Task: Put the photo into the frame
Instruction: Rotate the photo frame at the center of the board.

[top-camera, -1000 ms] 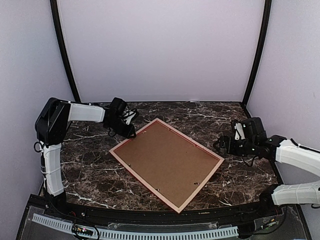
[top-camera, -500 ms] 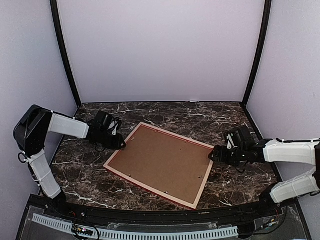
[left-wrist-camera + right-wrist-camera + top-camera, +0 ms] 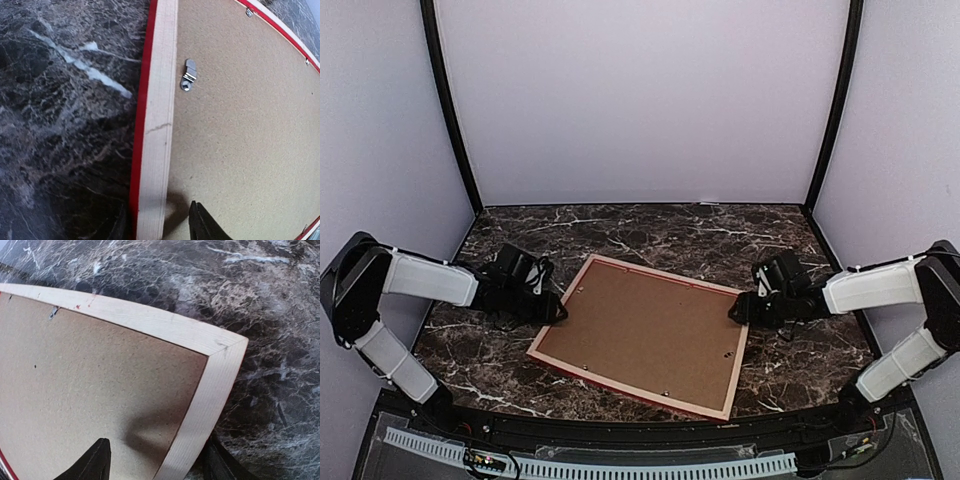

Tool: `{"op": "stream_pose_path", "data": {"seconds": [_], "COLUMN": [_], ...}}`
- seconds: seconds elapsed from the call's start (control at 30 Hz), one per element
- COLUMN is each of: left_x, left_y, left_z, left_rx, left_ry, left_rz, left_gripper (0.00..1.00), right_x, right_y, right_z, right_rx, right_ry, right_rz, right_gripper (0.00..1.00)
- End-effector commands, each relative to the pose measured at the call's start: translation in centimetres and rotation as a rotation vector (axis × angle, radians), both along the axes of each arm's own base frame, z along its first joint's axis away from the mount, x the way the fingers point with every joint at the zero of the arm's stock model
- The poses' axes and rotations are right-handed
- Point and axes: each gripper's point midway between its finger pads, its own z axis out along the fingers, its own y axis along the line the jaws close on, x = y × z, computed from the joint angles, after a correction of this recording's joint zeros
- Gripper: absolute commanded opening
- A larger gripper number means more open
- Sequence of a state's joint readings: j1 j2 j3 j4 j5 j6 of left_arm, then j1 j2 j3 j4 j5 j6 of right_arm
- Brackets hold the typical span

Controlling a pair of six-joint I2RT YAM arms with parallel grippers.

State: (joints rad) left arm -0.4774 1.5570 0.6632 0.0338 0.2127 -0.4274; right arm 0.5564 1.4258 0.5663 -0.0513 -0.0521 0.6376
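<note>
The frame [image 3: 665, 275] lies face down on the marble table, its pale wood back up and a thin red edge showing. A brown backing board [image 3: 645, 325] fills it. The photo is hidden. My left gripper [image 3: 558, 312] is at the frame's left rail [image 3: 160, 100], open, one finger outside the red edge and the other [image 3: 200, 222] over the board, a gap from the rail. My right gripper [image 3: 735, 312] is open at the right far corner [image 3: 220, 365], its fingers [image 3: 100, 455] wide apart either side of the rail.
A small metal turn clip [image 3: 188, 75] sits on the backing board [image 3: 240, 125] near the left rail, and more clips dot the board's edges. Dark marble table [image 3: 650, 225] surrounds the frame. Black posts and pale walls close in the back and sides.
The frame swung from a diagonal to a gentler slant. The right arm came down and both came nearer. The left jaws opened off the rail; the right jaws narrowed.
</note>
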Motion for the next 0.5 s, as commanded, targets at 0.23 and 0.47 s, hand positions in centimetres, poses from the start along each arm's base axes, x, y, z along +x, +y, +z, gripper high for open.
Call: {"op": "stream_pose_path", "data": {"seconds": [0.23, 0.47], "left_x": [-9.5, -10.4], "left_y": [-2.4, -1.1], "left_z": [-1.4, -0.4], "left_rx": [0.079, 0.084], "left_ry": [0.172, 0.108], "left_rz": [-0.121, -0.089], "left_gripper": [0.45, 0.57], "right_x": [4.7, 5.9], "right_y": [1.6, 0.5], "right_z": [1.1, 0.8], "right_rx": [-0.097, -0.182], "right_ry": [-0.082, -0.073], "right_rz": [0.108, 0.122], "right_gripper": [0.64, 0.80]}}
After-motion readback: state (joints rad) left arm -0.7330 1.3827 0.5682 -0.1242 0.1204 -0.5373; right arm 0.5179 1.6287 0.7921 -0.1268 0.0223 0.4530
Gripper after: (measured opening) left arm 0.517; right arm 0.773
